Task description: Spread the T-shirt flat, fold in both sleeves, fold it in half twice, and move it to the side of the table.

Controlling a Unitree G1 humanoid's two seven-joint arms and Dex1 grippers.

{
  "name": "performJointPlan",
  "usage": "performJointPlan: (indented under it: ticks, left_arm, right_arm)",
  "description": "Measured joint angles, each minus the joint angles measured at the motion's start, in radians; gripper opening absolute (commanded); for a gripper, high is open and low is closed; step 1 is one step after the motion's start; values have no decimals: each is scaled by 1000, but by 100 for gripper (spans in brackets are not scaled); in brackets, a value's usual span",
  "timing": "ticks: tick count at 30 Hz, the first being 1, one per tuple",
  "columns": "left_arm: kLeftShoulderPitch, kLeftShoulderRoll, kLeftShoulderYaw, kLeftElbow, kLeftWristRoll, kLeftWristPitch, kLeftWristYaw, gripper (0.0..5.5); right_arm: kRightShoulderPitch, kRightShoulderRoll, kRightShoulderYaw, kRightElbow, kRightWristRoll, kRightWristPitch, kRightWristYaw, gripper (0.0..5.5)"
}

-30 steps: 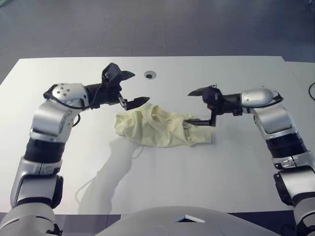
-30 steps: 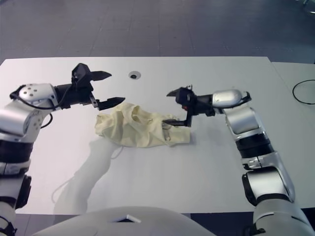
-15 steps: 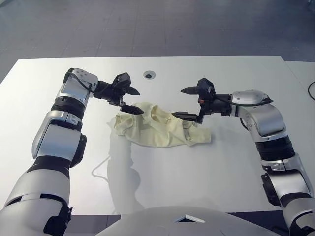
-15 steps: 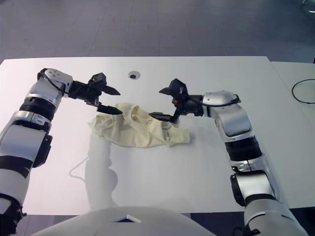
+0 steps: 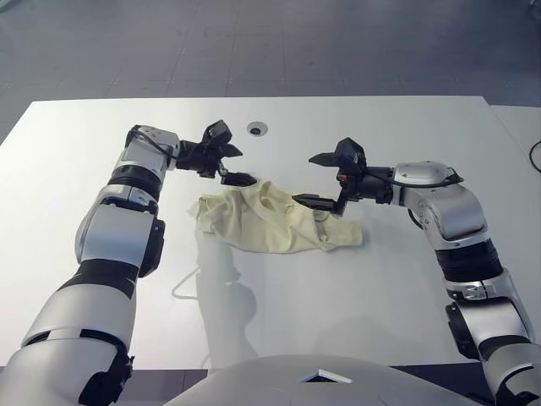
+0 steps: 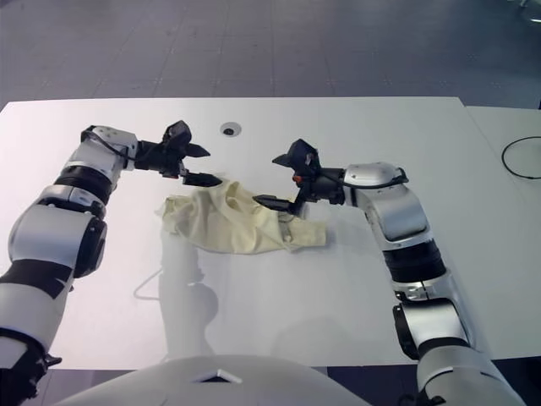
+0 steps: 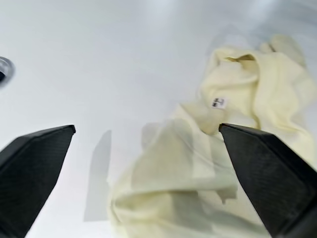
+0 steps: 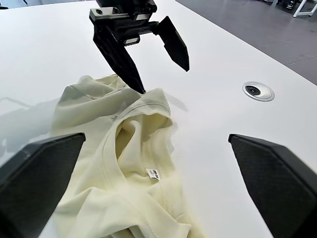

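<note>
Jaws spread on both: the left gripper point(image 5: 242, 167), left of centre in the head view, has its lower finger at the upper edge of the crumpled pale-yellow T-shirt point(image 5: 270, 222). The right gripper point(image 5: 303, 178), just right of centre, holds its lower finger above the cloth. The T-shirt lies mid-frame on the white table point(image 5: 380, 288).

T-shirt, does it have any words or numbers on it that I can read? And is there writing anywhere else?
Small white label inside the collar of the T-shirt: it has dark print, but it is too small to read.
Round metal cap set in the table: no words can be made out on it.
Nothing else here shows words, numbers or signs.
</note>
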Motion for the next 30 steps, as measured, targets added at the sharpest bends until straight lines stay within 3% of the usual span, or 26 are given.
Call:
performJointPlan:
  ticks: [10,16,30]
  left_arm:
    - [59,-56,1,7,77,-30,53,540]
    - [59,-64,23,12,94,-30,114,443]
    - [103,-72,12,12,134,-37,57,210]
  right_arm:
    - [7,12,0,-10,16,5,-21,538]
    - [7,12,0,-10,17,5,-29,540]
    - [12,12,-1,-9,17,5,-62,540]
